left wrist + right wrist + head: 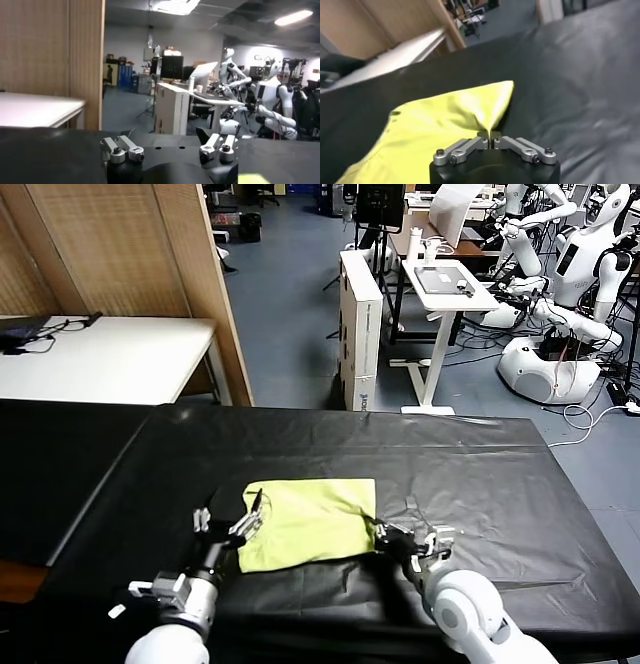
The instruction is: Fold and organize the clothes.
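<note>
Shirt (308, 522) pinched at its near right edge on the black counter (480, 484).
Right gripper (491, 142) had its jaws clamped on the fabric; left gripper (238, 519) sat wide open beside it.

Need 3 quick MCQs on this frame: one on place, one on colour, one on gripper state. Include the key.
1. Where does the T-shirt lie?
A. on the black table
B. on the white desk
C. on the floor

2. What colour is it?
A. red
B. lime yellow-green
C. blue

3. What is the right gripper doing?
A. standing open above the cloth
B. shut on a fold of the shirt
C. out of sight

Key: 1 A, the head view shows it flat on the black cover. 2 B, seen in the head and right wrist views. 3 B, cloth is pinched up between its fingers, while the left gripper stands open at the shirt's other edge.
</note>
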